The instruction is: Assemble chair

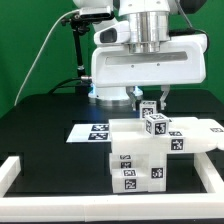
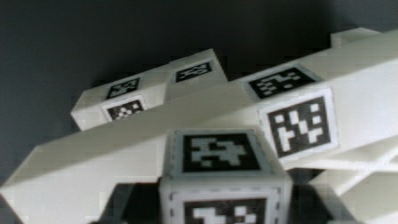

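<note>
The chair (image 1: 140,152) is a cluster of glossy white tagged blocks and panels near the table's front, with a flat panel (image 1: 197,135) reaching toward the exterior view's right. My gripper (image 1: 150,102) hangs straight above it, shut on a small white tagged bar (image 1: 150,110) that sits on top of the structure. In the wrist view the bar (image 2: 222,165) fills the space between my dark fingers (image 2: 128,200), with my gripper (image 2: 222,208) closed on its sides. Below it lie slanted chair panels (image 2: 294,110) with tags. Whether the bar is seated in the chair cannot be told.
The marker board (image 1: 92,130) lies flat on the black table behind the chair, toward the exterior view's left. The white border rail (image 1: 20,170) runs along the table's front and left. A black stand (image 1: 78,45) and green backdrop are behind.
</note>
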